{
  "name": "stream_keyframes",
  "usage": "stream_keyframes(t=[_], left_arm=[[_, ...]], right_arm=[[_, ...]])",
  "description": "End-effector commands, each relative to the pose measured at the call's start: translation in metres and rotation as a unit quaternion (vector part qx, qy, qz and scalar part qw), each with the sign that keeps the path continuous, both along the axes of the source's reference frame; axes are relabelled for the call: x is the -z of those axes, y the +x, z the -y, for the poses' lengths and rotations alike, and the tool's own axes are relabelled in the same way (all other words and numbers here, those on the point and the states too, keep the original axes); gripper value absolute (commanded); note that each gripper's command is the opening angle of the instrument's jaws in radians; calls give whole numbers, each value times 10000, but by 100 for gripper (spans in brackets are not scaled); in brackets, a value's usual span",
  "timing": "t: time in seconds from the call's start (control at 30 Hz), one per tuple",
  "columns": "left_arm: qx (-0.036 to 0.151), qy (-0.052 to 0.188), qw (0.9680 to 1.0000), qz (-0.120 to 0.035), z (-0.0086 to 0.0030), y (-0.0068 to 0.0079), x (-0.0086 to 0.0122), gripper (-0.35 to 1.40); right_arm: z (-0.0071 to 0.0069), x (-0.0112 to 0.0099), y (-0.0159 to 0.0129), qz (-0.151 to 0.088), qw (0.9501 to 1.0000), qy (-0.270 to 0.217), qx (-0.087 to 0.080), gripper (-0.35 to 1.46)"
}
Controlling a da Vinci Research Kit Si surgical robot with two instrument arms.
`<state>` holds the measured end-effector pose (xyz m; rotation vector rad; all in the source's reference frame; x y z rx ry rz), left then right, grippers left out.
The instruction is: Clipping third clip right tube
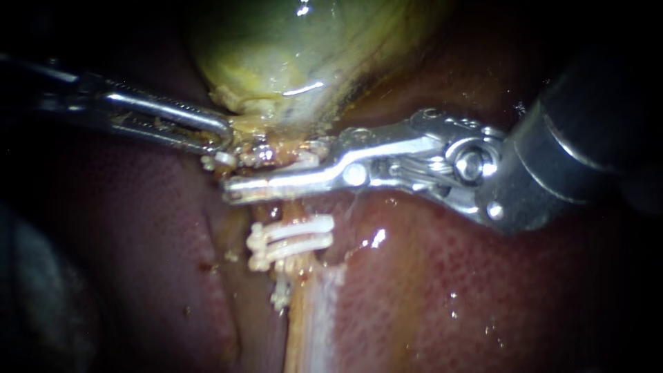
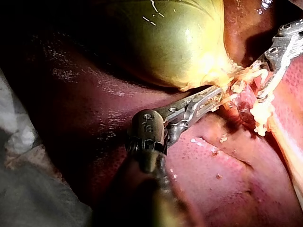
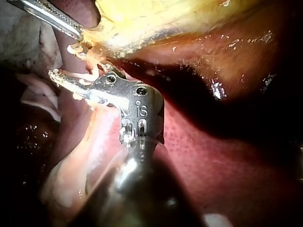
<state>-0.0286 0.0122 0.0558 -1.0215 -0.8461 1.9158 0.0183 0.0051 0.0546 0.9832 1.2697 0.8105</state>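
Liver (image 1: 449, 276) bed; right instrument (image 1: 245, 173) across clipped tube (image 1: 293, 211)

lit centre, dark edges, glare on the wet gallbladder (image 1: 304, 55).

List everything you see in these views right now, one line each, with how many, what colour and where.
gallbladder: one, yellow-green, above the tube.
liver: one, red-brown, under and around everything.
tube: one, pale orange, running from the gallbladder's neck across the liver.
clips: two seem set, white, across the tube below the right instrument; a third white clip at that instrument's tip.
left instrument: one, silver, jaws shut on the gallbladder's neck.
right instrument: one, silver, tip across the tube.
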Motion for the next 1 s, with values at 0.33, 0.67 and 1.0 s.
stream_keyframes(t=[0.33,0.67,1.0], left_arm=[[0,-1,10000,0,0,0,0,-35],[-1,-1,10000,1,0,0,0,-35],[-3,-1,10000,1,-1,0,-1,-35]], right_arm=[[2,1,-8,232,9970,673,-315,-35],[5,3,-13,284,9966,720,-272,-35],[6,1,-13,278,9965,745,-242,-35]])
